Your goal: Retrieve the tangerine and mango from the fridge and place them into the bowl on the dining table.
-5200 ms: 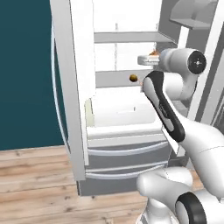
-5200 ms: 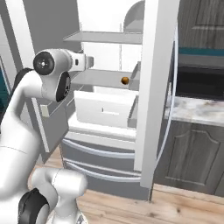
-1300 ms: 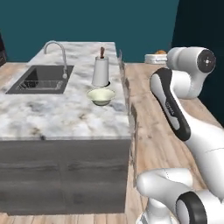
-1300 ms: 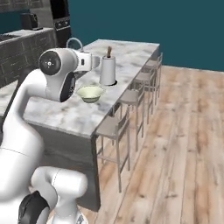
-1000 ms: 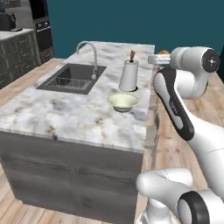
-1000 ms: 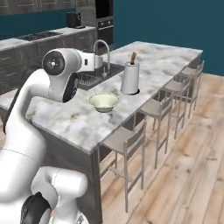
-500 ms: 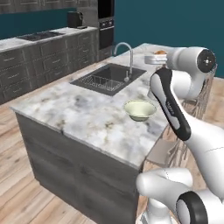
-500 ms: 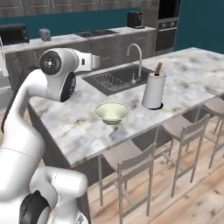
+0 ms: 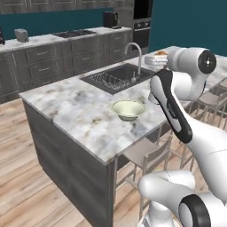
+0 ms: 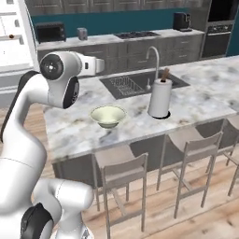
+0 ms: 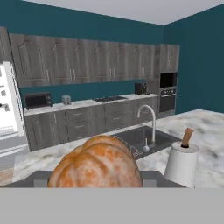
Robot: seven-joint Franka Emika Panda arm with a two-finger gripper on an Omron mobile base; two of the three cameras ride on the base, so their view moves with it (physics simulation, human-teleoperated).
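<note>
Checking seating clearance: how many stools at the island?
3 visible in the right base view: stool nearest the base, stool mid-island, stool cut by the right edge. More may sit beyond the frame.

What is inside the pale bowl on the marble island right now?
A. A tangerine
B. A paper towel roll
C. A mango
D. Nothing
D: the bowl sits bare on the dining table, while the tangerine is up close at the fingers in the hand view.

Tangerine (image 11: 95, 162) looms close before sink (image 11: 142, 139) and paper-towel roll (image 11: 180, 162).
</note>
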